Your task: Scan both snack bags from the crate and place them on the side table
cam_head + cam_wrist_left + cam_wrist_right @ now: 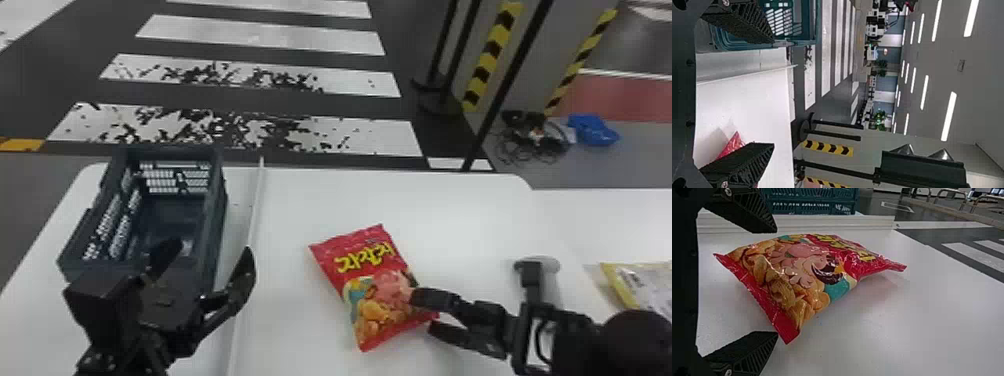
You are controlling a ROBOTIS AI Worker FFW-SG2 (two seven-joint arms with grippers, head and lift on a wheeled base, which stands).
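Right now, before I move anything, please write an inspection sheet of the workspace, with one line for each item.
Surface: white table; narrow strip between crate and red bag.
Job's things: crate at left; red bag lying flat near the middle; yellow bag at far right.
Clutter: blue bundle on the floor.
Grippers: both open; left gripper by the crate, right gripper at the red bag.
Cables: dark tangle on the floor.
Surroundings: striped floor, dark posts.

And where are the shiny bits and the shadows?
Right wrist view: little white glints on the red snack bag, and a soft shadow beside it on the white table; left wrist view: ceiling lights glowing as bright white bars.
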